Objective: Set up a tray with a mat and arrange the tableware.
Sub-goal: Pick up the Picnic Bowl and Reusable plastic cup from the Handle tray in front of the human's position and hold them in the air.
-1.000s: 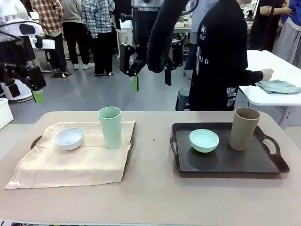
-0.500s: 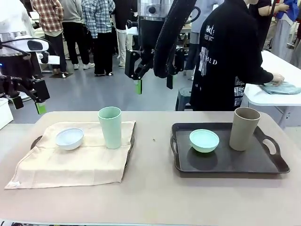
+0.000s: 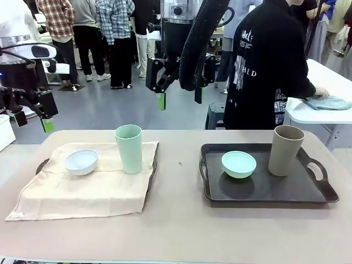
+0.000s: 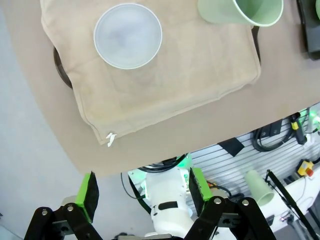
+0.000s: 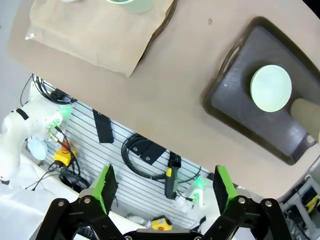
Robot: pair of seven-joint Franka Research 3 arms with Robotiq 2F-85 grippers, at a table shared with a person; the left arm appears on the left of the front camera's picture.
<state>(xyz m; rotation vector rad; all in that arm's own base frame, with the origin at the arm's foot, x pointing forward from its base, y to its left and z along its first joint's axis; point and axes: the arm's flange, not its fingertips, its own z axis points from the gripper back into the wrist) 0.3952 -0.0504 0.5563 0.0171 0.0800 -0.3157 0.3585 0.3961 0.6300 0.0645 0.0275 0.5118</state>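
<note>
A beige mat [image 3: 88, 190] covers the left tray [image 3: 42, 165]. On it stand a white bowl [image 3: 81, 161] and a mint green cup [image 3: 128, 148]. The dark right tray [image 3: 275, 192] holds a mint green bowl [image 3: 238, 164] and a tan cup [image 3: 285, 149]. My left gripper [image 3: 34, 118] hangs open above the table's far left corner. My right gripper [image 3: 179, 99] is open high over the far middle. From the left wrist, the open left gripper [image 4: 142, 187] looks down on the white bowl [image 4: 128, 36] and mat [image 4: 165, 80]. Below the open right gripper [image 5: 165, 189] lie the dark tray [image 5: 240, 105] and mint bowl [image 5: 270, 88].
A person in a black top [image 3: 264, 66] stands behind the far edge, one hand on a cloth [image 3: 329, 102] on a white side table. Bare tabletop [image 3: 179, 181] separates the two trays. Other people stand farther back.
My left gripper has sunk a little and my right gripper has drifted slightly right. The person behind has shifted toward the side table. The tableware has not moved.
</note>
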